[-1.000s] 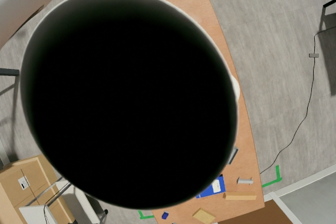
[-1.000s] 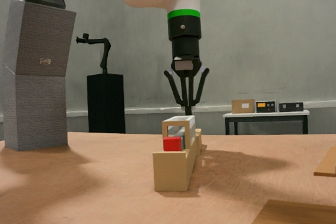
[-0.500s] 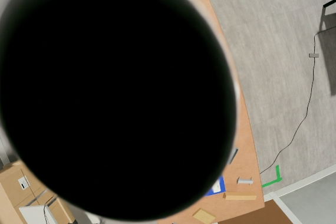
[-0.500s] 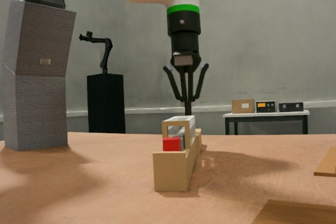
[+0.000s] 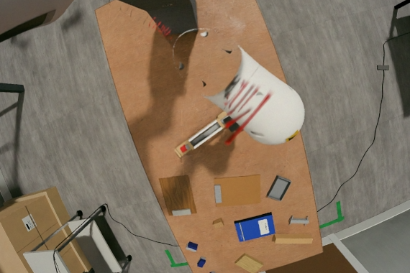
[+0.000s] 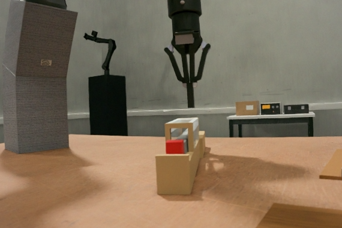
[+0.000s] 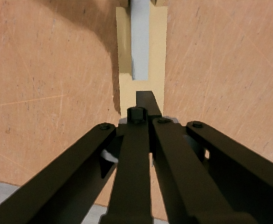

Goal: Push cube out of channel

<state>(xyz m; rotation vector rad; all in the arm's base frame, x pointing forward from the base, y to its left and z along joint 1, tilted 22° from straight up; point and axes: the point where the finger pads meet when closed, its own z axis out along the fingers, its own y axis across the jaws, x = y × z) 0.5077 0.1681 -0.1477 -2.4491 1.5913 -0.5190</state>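
Note:
The red cube (image 5: 183, 148) (image 6: 174, 146) sits on the short ledge, just outside the channel's mouth and behind the raised lip (image 6: 173, 175). The tan channel (image 7: 157, 60) has a clear-looking roof with pale side rails. A grey bar (image 7: 140, 45) lies along it; its far end shows behind the cube in the exterior view, and its near end lies on the longer tan ledge. My gripper (image 6: 191, 104) (image 7: 143, 104) is shut and empty, upright above the channel's other end, clearly higher than the roof. In the top view the arm mostly hides it.
The robot's grey pedestal (image 5: 162, 8) (image 6: 42, 106) stands at the table's far end in the top view. Flat brown boards (image 5: 178, 193) (image 5: 241, 190), a grey tray (image 5: 279, 188), a blue book (image 5: 252, 228) and small blocks lie beyond the lip end, towards the table's other end.

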